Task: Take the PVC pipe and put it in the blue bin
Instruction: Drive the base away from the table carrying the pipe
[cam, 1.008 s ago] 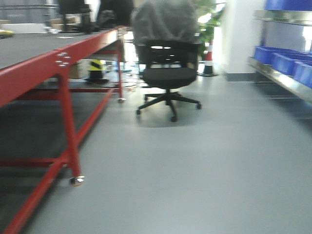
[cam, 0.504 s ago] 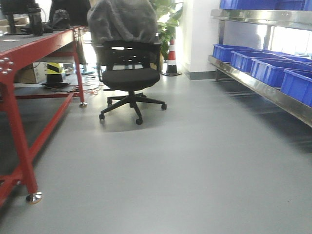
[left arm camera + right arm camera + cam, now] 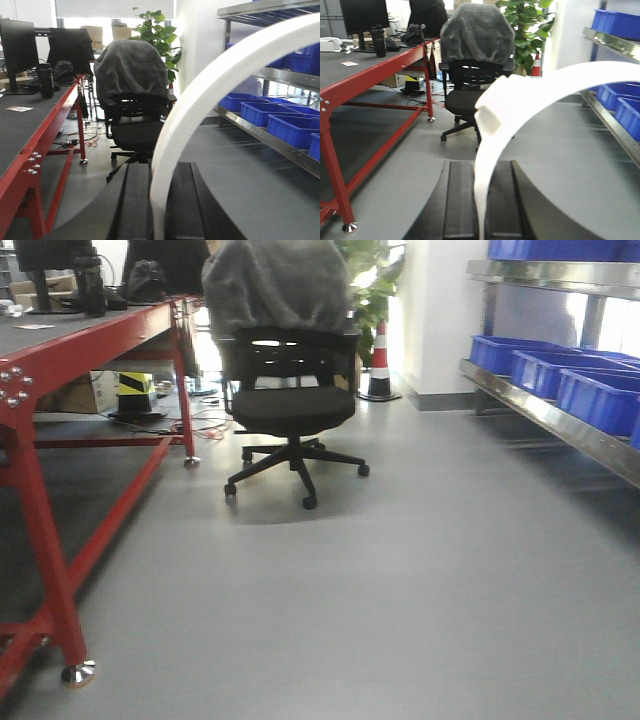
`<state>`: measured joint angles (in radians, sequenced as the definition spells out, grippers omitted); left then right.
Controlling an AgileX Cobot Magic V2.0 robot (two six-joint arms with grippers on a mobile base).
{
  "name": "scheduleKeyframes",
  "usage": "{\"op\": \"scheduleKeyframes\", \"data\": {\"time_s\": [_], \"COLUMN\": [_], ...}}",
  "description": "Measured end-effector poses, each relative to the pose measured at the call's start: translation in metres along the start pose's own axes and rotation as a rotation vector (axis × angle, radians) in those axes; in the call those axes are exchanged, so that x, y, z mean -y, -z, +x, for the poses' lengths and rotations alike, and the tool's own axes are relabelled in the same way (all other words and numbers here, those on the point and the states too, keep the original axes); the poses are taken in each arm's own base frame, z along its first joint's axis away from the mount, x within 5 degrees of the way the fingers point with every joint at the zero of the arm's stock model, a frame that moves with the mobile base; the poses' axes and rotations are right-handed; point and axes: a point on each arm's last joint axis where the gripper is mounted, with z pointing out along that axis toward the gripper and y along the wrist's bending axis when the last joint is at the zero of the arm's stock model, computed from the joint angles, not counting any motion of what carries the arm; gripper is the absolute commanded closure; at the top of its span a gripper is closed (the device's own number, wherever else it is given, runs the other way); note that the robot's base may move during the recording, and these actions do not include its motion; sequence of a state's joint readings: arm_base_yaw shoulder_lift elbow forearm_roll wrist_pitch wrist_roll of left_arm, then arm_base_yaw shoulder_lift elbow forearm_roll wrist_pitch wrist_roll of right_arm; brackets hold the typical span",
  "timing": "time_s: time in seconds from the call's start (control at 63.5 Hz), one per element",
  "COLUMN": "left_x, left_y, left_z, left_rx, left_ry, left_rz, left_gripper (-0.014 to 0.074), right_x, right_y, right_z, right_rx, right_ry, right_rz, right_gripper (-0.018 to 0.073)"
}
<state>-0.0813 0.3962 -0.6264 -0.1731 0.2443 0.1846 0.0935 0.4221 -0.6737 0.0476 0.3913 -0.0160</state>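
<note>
In the left wrist view, my left gripper (image 3: 159, 170) is shut on the PVC pipe (image 3: 200, 82), a white arc that rises from between the black pads and sweeps to the upper right. In the right wrist view, my right gripper (image 3: 481, 165) is shut on the white PVC pipe (image 3: 560, 82), which arcs up and right; a blunt squared end (image 3: 489, 114) shows above the jaws. Blue bins (image 3: 600, 395) sit on a steel shelf at the right, also seen in the left wrist view (image 3: 255, 111) and the right wrist view (image 3: 620, 95). Neither gripper nor the pipe shows in the front view.
A red-framed table (image 3: 60, 350) runs along the left with monitors and a bottle on it. A black office chair (image 3: 290, 405) draped in grey cloth stands ahead. A traffic cone (image 3: 379, 365) and a plant stand behind it. Grey floor (image 3: 400, 590) lies between table and shelf.
The front view has swung to the right: the red table has slid left and the shelf with blue bins has come further into view. The picture is sharper now.
</note>
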Motion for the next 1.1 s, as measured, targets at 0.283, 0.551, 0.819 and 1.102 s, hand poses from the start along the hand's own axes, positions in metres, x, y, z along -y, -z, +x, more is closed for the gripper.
{"op": "scheduleKeyframes", "data": {"time_s": [0.283,0.551,0.819,1.102], "left_x": [0.0,0.0,0.0,0.0], "left_y": [0.0,0.0,0.0,0.0], "left_z": [0.0,0.0,0.0,0.0], "left_rx": [0.0,0.0,0.0,0.0], "left_ry": [0.0,0.0,0.0,0.0], "left_rz": [0.0,0.0,0.0,0.0], "left_gripper": [0.0707,0.0707,0.0707,0.0707], "right_x": [0.0,0.0,0.0,0.0], "right_y": [0.0,0.0,0.0,0.0], "right_z": [0.0,0.0,0.0,0.0], "right_rx": [0.0,0.0,0.0,0.0], "right_ry": [0.0,0.0,0.0,0.0], "right_rz": [0.0,0.0,0.0,0.0], "right_gripper": [0.0721,0.0721,0.0721,0.0721]}}
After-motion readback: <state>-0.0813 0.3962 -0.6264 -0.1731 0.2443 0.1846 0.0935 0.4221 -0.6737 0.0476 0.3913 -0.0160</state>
